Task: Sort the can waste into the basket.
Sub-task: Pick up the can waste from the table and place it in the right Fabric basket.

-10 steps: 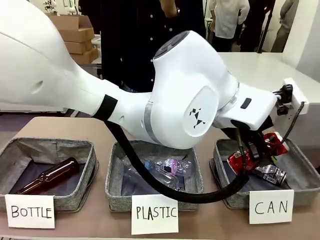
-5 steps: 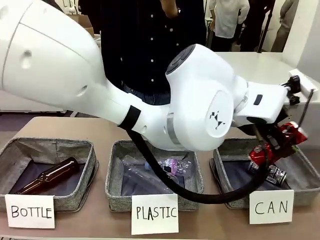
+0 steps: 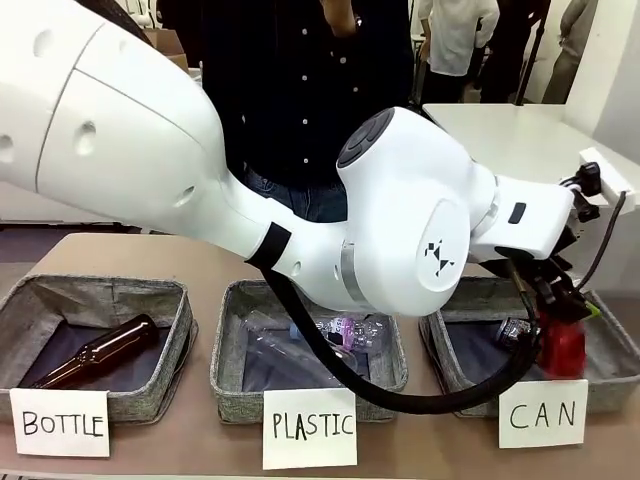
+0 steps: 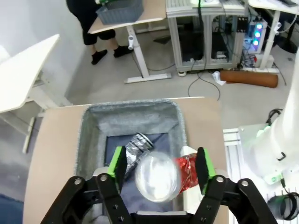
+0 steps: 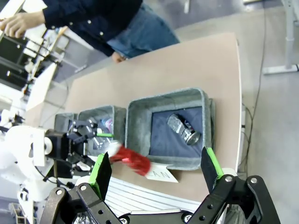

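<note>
My left arm reaches across to the grey basket (image 3: 468,388) behind the "CAN" card (image 3: 542,413). The left gripper (image 3: 562,300) hangs over the basket's front right part, jaws spread. The red can (image 3: 563,346) is a blur just under the gripper, free of it, at the front rim. In the left wrist view it (image 4: 187,169) sits between the parted fingers of the gripper (image 4: 160,161), silver end up. The silver-and-black can (image 3: 515,330) (image 4: 138,145) (image 5: 183,129) lies on the basket's dark floor. My right gripper (image 5: 155,161) is open and empty, high above the basket (image 5: 140,121).
Left of the CAN basket stand a like bin marked "PLASTIC" (image 3: 232,385) with clear bottles and one marked "BOTTLE" (image 3: 150,395) with a brown glass bottle (image 3: 100,350). A person (image 3: 300,90) stands at the far side of the table.
The left gripper carried the red can rightward over the CAN basket, then spread its jaws. The can has slipped out and dropped below the fingers.
</note>
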